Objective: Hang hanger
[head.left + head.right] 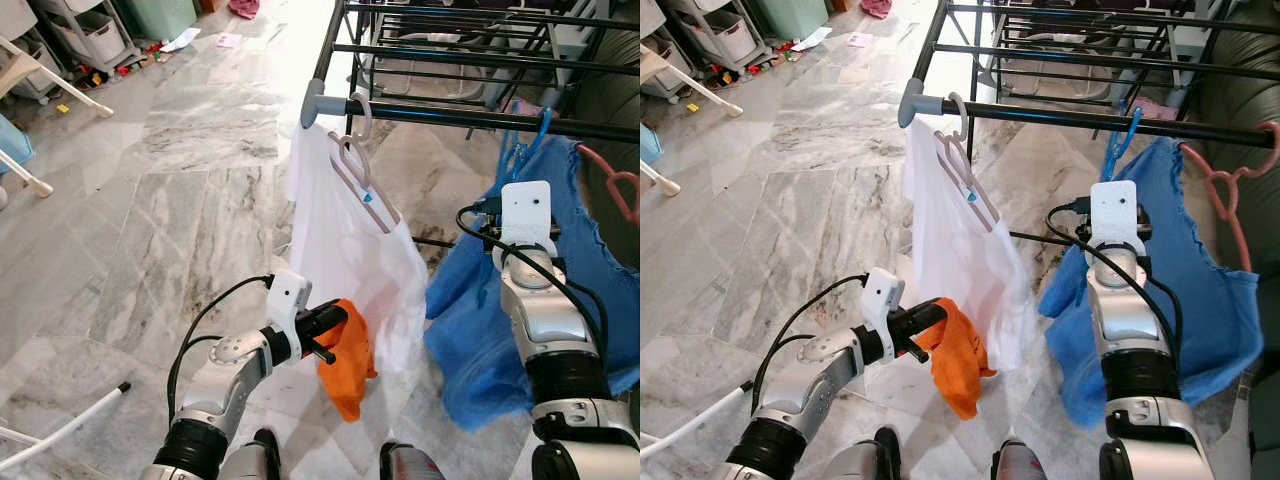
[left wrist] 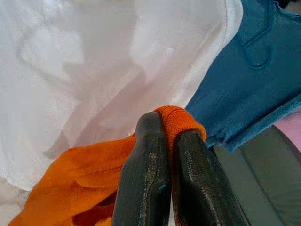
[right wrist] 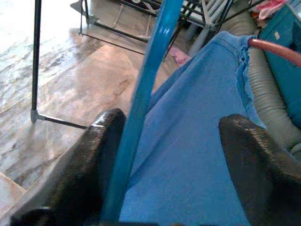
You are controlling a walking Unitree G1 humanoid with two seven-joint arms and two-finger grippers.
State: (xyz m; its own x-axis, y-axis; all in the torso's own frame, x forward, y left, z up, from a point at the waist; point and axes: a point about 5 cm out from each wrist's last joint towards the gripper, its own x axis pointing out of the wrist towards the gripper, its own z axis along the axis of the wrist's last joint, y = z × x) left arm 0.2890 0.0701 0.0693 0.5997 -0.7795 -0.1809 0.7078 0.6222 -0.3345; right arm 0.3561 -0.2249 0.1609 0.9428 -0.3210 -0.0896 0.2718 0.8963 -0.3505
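A black clothes rail [image 1: 450,112] runs across in front of me. On it hangs a white shirt [image 1: 350,250] on a pale hanger [image 1: 360,170]. To the right a blue garment [image 1: 480,330] hangs from a blue hanger [image 3: 150,70], whose hook [image 1: 540,125] sits over the rail. My right gripper [image 3: 174,132] is raised to that garment and stands open, the blue hanger bar lying against one finger [image 3: 94,160]. My left gripper [image 1: 335,325] is low in front of the white shirt, shut on an orange cloth [image 1: 350,360] that droops from its fingers [image 2: 146,174].
A red hanger [image 1: 615,185] hangs at the rail's far right. More black rack bars [image 1: 450,40] lie behind the rail. Plastic drawers [image 1: 90,30] and white chair legs [image 1: 60,90] stand at the far left. A white pole [image 1: 60,425] lies on the marble floor [image 1: 180,220].
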